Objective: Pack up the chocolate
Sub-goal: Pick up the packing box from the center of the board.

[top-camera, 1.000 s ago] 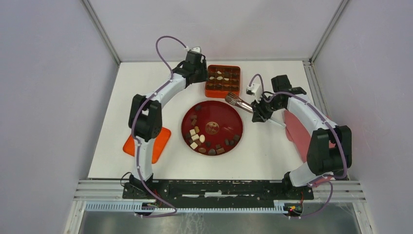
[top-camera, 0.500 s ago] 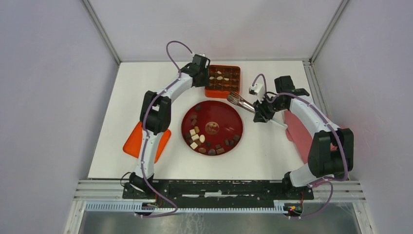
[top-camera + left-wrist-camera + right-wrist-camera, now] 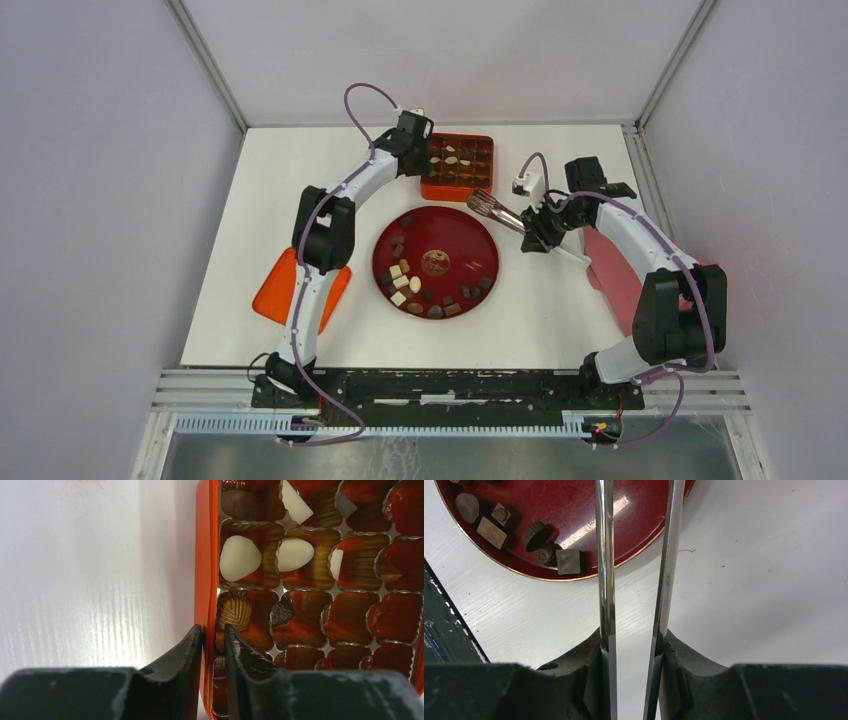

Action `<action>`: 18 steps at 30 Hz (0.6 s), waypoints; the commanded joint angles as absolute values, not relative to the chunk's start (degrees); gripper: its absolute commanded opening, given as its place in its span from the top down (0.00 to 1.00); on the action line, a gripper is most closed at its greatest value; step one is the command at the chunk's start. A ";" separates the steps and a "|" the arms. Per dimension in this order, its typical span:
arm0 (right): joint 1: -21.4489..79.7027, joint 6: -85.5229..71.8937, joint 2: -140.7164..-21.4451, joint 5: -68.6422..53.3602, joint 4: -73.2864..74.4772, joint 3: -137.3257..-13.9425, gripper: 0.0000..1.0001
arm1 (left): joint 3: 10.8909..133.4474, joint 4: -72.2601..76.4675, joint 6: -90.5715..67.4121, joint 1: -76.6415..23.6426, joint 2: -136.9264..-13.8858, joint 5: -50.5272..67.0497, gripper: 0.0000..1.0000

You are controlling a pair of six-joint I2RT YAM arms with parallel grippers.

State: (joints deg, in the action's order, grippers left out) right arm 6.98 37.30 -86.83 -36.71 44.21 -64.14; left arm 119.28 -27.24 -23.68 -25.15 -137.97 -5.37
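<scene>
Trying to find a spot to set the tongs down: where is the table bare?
Bare table lies in the far-left corner, past the orange lid, and in the near strip between the red plate and the table's edge. Smaller patch: right of the plate, before the pink sheet. Crowded: where box, plate and tongs meet.

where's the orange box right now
Top view: the orange box sits far-centre on the table, just beyond the red plate, the left gripper straddling its left wall.
</scene>
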 commanded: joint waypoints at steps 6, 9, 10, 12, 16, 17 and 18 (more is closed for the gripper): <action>5.30 36.99 -84.20 -38.65 42.62 -65.16 1.00 | 119.18 -22.73 -19.12 -25.40 -137.68 -6.13 0.98; 4.76 36.76 -84.36 -38.62 42.88 -65.72 1.00 | 113.65 -15.97 -17.75 -26.28 -133.04 -8.91 0.98; 4.52 36.68 -84.45 -38.59 42.89 -65.84 1.00 | 111.49 -13.21 -17.31 -26.61 -131.28 -10.13 0.98; 4.23 36.62 -84.76 -38.58 42.92 -66.30 1.00 | 105.11 -6.84 -16.62 -27.25 -127.81 -11.95 0.98; 3.34 36.34 -84.95 -38.34 43.12 -67.73 1.00 | 95.63 6.77 -15.81 -28.42 -122.22 -14.82 0.98; 3.15 36.25 -84.92 -38.24 43.18 -68.34 1.00 | 93.82 9.22 -15.49 -28.72 -121.23 -15.39 0.98; 2.93 36.16 -85.04 -38.03 43.24 -68.80 1.00 | 92.35 11.26 -15.14 -28.94 -120.44 -15.91 0.98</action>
